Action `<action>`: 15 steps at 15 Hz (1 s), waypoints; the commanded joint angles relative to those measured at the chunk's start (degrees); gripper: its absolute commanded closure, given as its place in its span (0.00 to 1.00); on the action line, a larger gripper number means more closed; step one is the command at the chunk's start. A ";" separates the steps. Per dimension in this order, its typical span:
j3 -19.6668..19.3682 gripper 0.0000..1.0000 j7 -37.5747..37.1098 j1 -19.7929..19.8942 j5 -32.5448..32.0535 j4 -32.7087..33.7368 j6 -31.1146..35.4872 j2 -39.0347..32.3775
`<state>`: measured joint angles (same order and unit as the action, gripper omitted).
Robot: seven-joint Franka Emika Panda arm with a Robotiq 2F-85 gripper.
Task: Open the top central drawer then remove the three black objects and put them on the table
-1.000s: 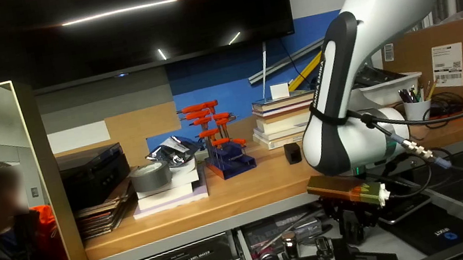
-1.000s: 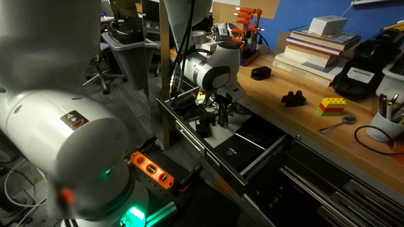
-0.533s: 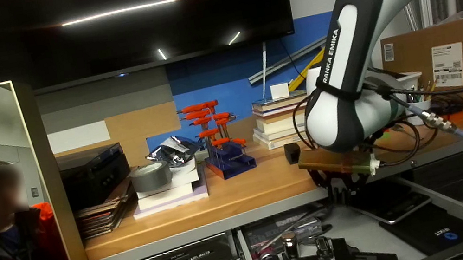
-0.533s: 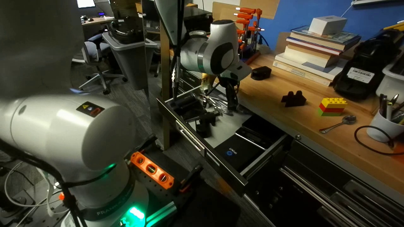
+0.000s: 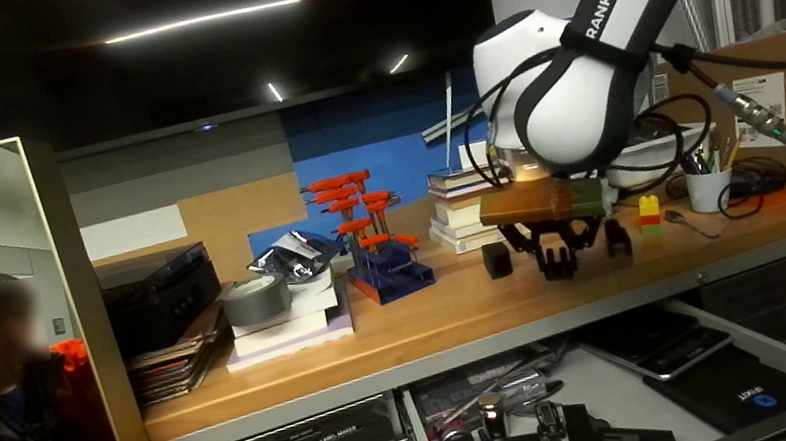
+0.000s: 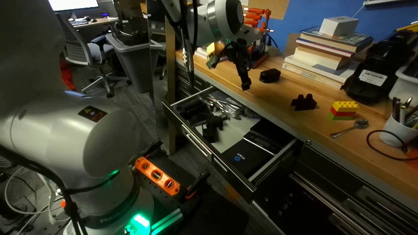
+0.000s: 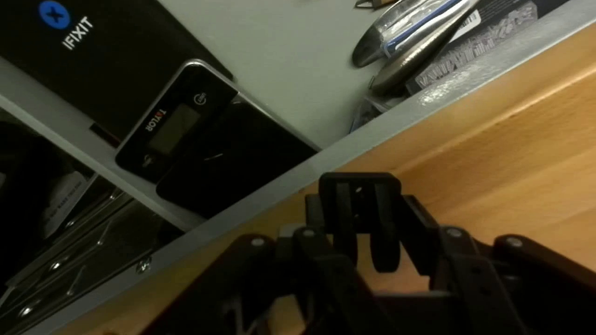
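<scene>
The top central drawer (image 6: 225,168) is pulled open in both exterior views, with dark tools and flat black items inside. My gripper (image 5: 557,257) is above the table (image 5: 411,329), just behind its front edge. In the wrist view the gripper (image 7: 361,209) is shut on a small black object with two prongs (image 7: 361,179). One black block (image 5: 497,260) stands on the table to the left of the gripper in one exterior view; it also shows in the other. Another black pronged object (image 6: 304,102) stands farther along the table, beside toy bricks.
On the table stand stacked books (image 6: 323,55), an orange-red tool rack (image 5: 387,253), toy bricks (image 6: 344,110), a spoon (image 6: 351,128) and a pen cup (image 5: 710,190). The drawer holds a kitchen scale (image 7: 219,135) and an iFixit case (image 7: 102,60).
My gripper has risen out of the open drawer with the black object and moved back over the table's front part. The drawer and the two black objects on the table have not moved.
</scene>
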<state>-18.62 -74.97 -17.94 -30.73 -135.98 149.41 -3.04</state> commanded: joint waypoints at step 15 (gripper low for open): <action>10.28 0.78 15.97 18.17 11.30 28.67 -5.17 -21.64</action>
<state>-7.77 -64.26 -1.27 -23.86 -114.01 145.25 -19.06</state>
